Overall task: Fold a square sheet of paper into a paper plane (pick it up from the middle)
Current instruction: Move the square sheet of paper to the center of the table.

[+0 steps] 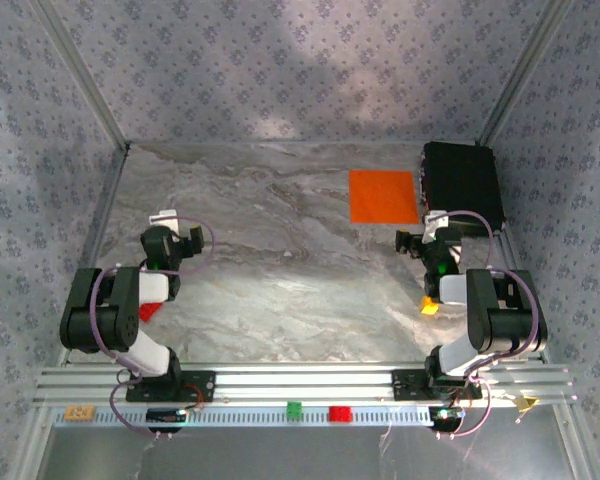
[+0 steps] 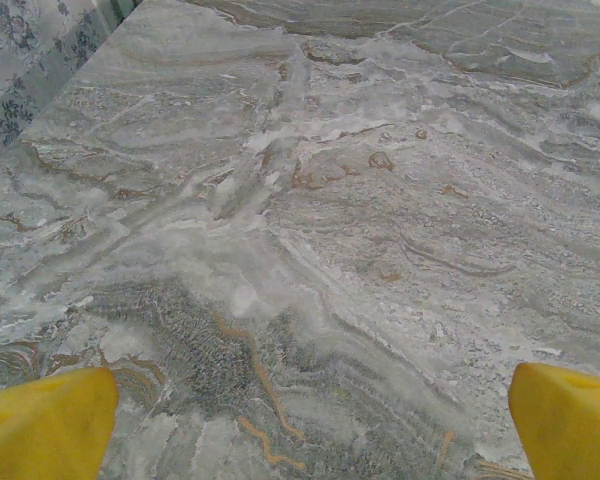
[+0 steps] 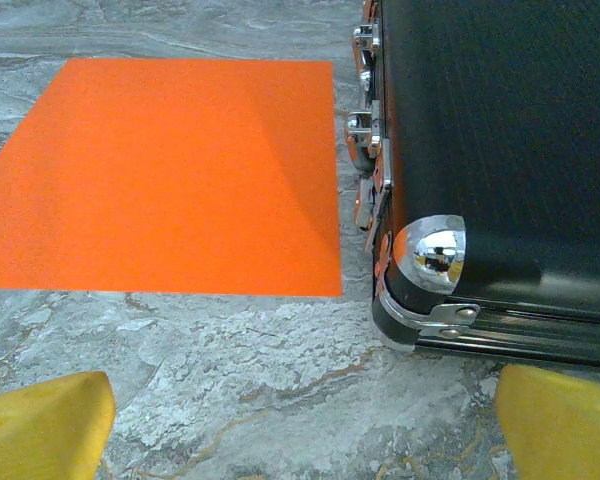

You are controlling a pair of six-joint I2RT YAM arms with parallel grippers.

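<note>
The square sheet of paper (image 1: 384, 196) lies flat and unfolded at the far right of the marble worktop (image 1: 280, 270), its right edge just beside a black case (image 3: 500, 130) with chrome corners. The right claw (image 3: 300, 425) hovers near the sheet's near edge, its yellow fingertips (image 3: 40, 420) spread wide and empty. The left claw (image 2: 305, 420), likewise spread and empty, hangs over bare marble well apart from the paper.
</note>
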